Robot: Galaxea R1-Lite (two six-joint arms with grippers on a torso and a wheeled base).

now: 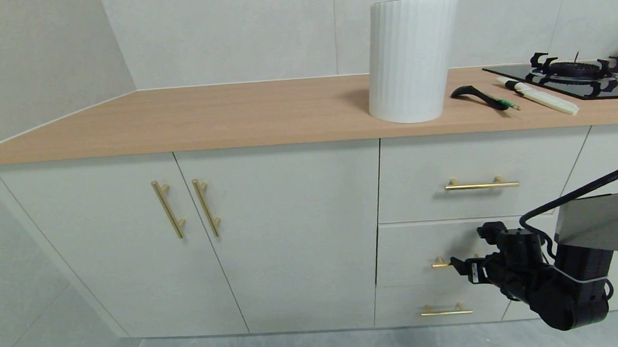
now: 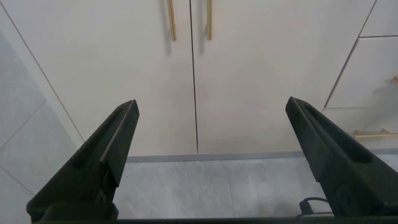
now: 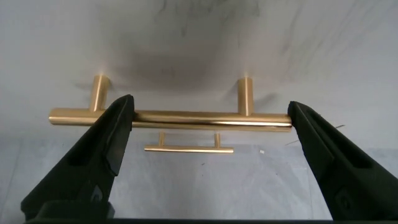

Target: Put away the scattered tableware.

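From the head view you see the black spoon (image 1: 477,96) and the white utensil (image 1: 540,99) lying on the counter (image 1: 232,114), between the white container (image 1: 411,59) and the stove (image 1: 574,77). The right gripper (image 1: 457,265) sits at the middle drawer handle (image 1: 440,264).

In the left wrist view, your left gripper (image 2: 211,107) is spread wide before the cabinet doors (image 2: 261,74).

In the right wrist view, the fingers (image 3: 106,143) are spread, straddling the handle without gripping it.

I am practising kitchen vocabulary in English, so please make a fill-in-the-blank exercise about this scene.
1. The right gripper has open fingers flanking the handle of the ____ drawer.
2. The black spoon lies to the ____ of the white container.
3. Left of that drawer, the cupboard has ____ doors.
Missing words: middle; right; two.
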